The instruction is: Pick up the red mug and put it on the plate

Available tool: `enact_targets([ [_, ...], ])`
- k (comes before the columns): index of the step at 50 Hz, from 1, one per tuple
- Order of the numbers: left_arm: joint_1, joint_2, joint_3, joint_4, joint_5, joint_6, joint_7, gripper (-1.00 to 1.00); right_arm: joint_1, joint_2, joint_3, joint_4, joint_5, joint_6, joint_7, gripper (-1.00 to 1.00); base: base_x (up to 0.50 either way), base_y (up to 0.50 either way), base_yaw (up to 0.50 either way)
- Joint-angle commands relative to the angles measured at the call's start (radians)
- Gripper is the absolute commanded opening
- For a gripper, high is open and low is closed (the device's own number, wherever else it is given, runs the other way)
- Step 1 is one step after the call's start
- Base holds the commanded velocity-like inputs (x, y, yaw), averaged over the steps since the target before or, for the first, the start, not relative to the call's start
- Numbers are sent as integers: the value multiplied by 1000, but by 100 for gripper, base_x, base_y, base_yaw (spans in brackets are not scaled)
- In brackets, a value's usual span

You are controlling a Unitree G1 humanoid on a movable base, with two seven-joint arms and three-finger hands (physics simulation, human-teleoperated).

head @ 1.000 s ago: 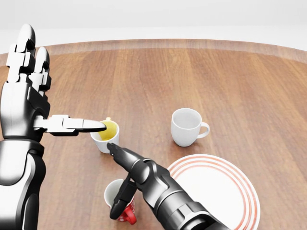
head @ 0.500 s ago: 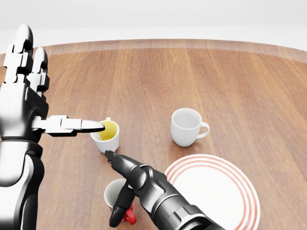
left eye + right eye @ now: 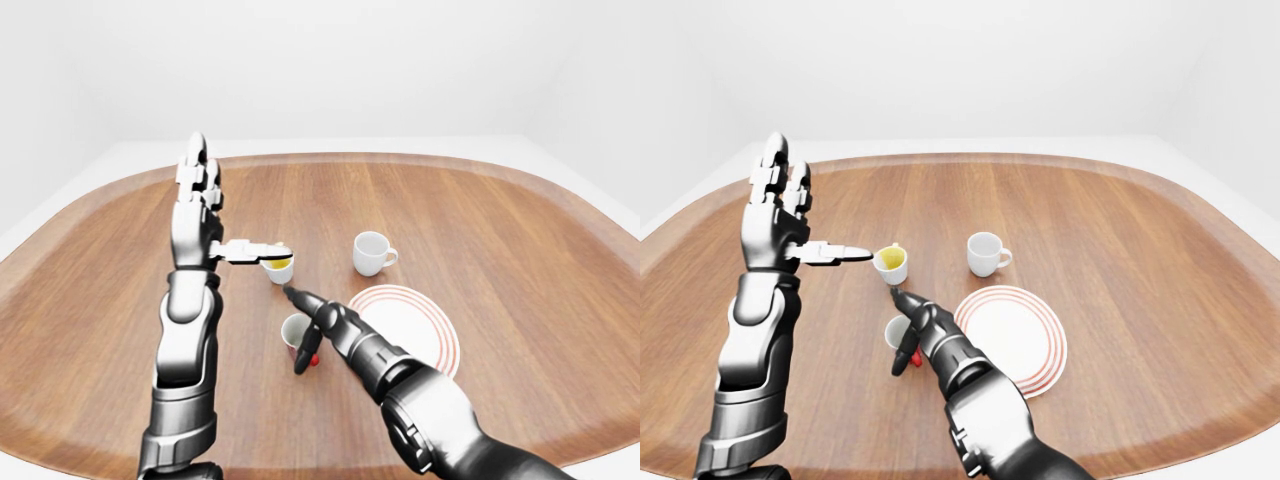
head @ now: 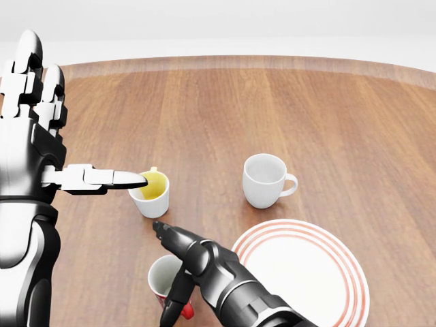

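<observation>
Right hand point(image 4: 178, 272) is still over the red mug point(image 4: 167, 281), fingers spread, no grip yet; mug upright near bench's point(image 4: 340, 122) near edge, beside the plate point(image 4: 300, 272). Left hand point(image 4: 41, 129) raised, open. Grasp pending.

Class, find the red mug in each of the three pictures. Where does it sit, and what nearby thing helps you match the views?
Left-eye view: red mug below centre, left of the plate.
Head view: bottom edge, left of centre.
Right-eye view: lower left of centre.
Shared landmark: the plate.
</observation>
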Motion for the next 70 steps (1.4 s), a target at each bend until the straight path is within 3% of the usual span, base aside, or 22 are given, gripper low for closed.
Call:
enact_targets([
  [1, 0, 0, 0, -2, 1, 0, -1, 100, -3, 2, -4, 8, -17, 0, 4, 100, 0, 0, 0],
  [70, 29, 1, 9, -90, -14, 0, -8, 100, 5, 19, -24, 32, -89, 0, 2, 100, 0, 0, 0],
])
